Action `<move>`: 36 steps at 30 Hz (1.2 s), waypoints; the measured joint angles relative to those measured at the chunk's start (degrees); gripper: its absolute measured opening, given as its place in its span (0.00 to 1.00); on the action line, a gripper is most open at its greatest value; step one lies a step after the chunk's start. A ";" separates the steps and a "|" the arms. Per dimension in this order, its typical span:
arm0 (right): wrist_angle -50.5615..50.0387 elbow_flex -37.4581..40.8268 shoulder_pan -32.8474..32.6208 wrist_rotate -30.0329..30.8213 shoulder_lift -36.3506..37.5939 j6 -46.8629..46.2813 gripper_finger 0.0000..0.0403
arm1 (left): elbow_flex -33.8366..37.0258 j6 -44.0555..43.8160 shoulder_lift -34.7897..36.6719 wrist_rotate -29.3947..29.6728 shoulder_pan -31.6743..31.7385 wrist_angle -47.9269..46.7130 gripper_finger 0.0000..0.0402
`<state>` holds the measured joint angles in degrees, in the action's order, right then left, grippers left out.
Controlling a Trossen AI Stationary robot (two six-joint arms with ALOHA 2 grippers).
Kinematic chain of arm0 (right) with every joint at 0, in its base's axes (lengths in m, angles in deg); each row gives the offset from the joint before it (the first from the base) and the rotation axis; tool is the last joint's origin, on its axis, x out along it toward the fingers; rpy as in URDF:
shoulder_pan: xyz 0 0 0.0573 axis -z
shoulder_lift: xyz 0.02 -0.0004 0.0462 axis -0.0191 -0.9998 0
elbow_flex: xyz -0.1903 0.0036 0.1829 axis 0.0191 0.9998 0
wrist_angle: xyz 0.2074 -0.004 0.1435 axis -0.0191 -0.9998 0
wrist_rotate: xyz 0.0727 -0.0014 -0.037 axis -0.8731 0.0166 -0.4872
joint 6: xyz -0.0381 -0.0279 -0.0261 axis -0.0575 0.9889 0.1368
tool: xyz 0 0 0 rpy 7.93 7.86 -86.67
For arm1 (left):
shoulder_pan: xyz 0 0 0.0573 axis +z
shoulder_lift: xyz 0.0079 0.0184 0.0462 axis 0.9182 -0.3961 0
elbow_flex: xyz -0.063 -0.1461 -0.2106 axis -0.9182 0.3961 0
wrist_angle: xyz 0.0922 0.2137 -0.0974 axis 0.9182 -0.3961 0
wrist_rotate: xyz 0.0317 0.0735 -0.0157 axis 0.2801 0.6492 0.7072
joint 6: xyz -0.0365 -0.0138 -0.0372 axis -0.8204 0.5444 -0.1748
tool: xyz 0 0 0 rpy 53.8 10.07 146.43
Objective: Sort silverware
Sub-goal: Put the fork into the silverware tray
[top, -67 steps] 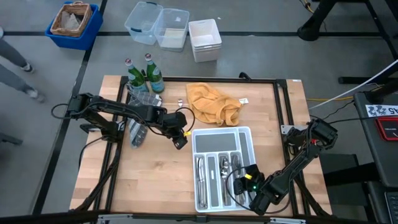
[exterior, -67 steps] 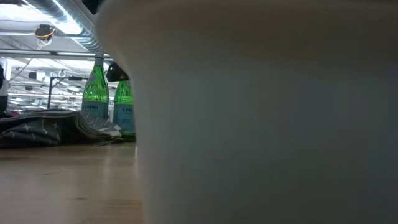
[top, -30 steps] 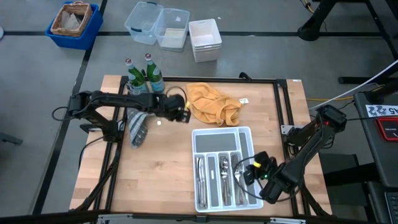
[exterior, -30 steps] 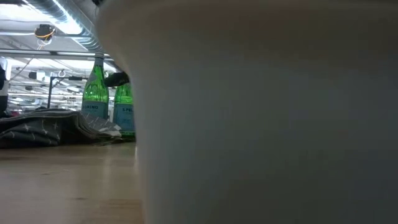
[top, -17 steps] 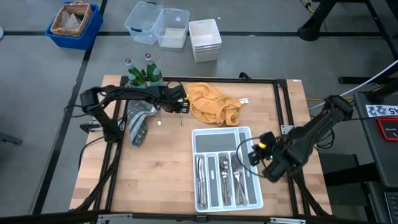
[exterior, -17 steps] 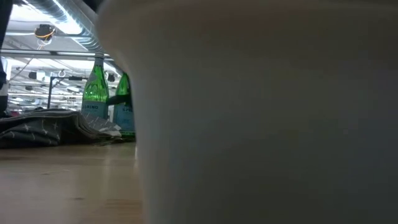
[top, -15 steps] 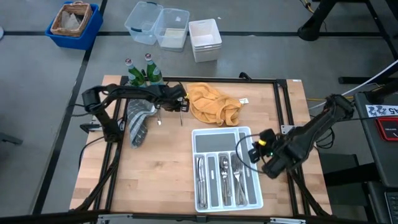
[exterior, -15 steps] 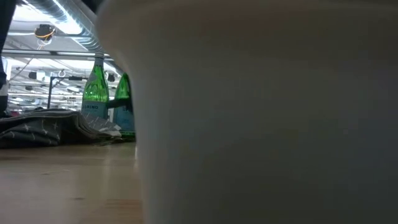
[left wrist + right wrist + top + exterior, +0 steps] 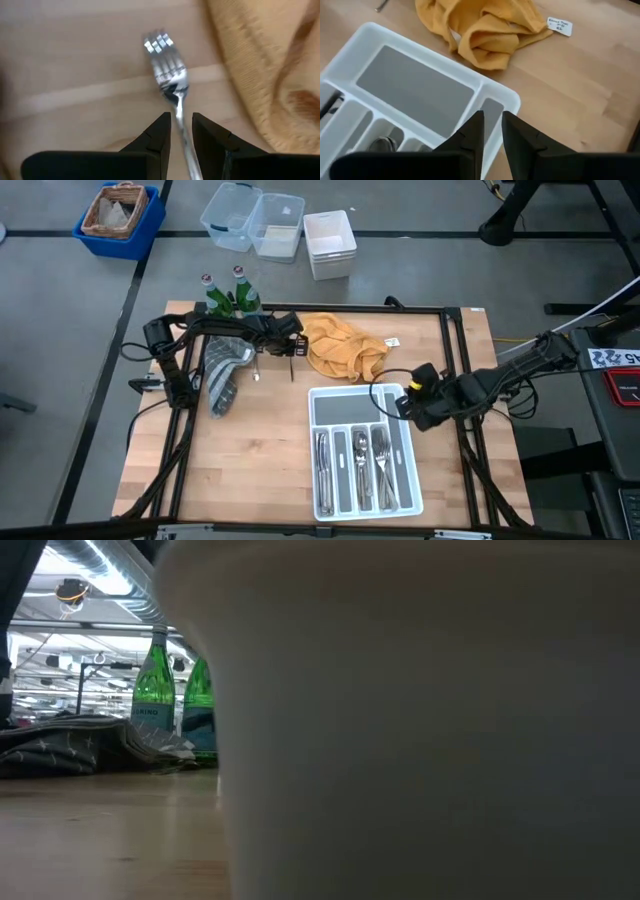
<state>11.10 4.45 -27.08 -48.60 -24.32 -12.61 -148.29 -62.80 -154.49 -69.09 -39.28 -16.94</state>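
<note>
A silver fork (image 9: 167, 70) lies flat on the wooden table next to the yellow cloth (image 9: 340, 345), also seen from above as the fork (image 9: 292, 367). My left gripper (image 9: 181, 122) hangs over its handle, fingers slightly apart, pointing steeply down. The white tray (image 9: 400, 395) holds more silverware (image 9: 360, 462) in its narrow slots. My right gripper (image 9: 408, 402) hovers above the tray's far right corner, narrowly open, with nothing between its fingers. A small shiny piece (image 9: 256, 370) lies by the grey cloth (image 9: 222, 375). My left gripper's fingers (image 9: 159, 131) stand on either side of the fork's handle (image 9: 179, 107), coming from above and slanting along it. The fork lies on the table. Whether the fingers touch it, I cannot tell.
Two green bottles (image 9: 228, 298) stand at the table's far left behind the grey cloth. A paper tag (image 9: 559, 25) lies beside the yellow cloth. In the low view the tray's white wall (image 9: 430, 740) blocks most of the picture. Bare wood lies left of the tray.
My left gripper has gone toward the far edge and down, over the fork beside the yellow cloth. My right gripper has risen from the tray's near right corner and gone along its right side toward the far edge. The fork has stayed where it was.
</note>
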 joint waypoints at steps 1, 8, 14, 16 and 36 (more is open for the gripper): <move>-0.01 0.00 0.61 -0.41 0.00 0.64 0.18 | 0.00 -0.57 0.00 -0.02 -0.12 -0.70 0.17; 0.06 -0.02 4.19 -0.97 0.00 4.07 0.18 | 0.00 -1.96 -0.48 0.01 -0.55 -0.84 0.17; 0.18 -0.02 6.28 -1.12 0.00 6.62 0.18 | -0.13 -2.02 -2.96 0.03 -0.82 0.89 0.17; 0.28 -0.02 6.31 -1.12 0.00 6.62 0.18 | -0.23 -2.01 -3.50 0.36 -0.82 1.02 0.17; 3.00 -0.04 6.15 -1.58 0.00 6.62 0.18 | -0.07 -0.52 -4.15 4.38 0.74 3.91 0.09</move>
<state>14.09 4.41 -20.93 -50.18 -24.32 -5.99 -148.36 -63.32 -158.64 -64.71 -38.54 -13.03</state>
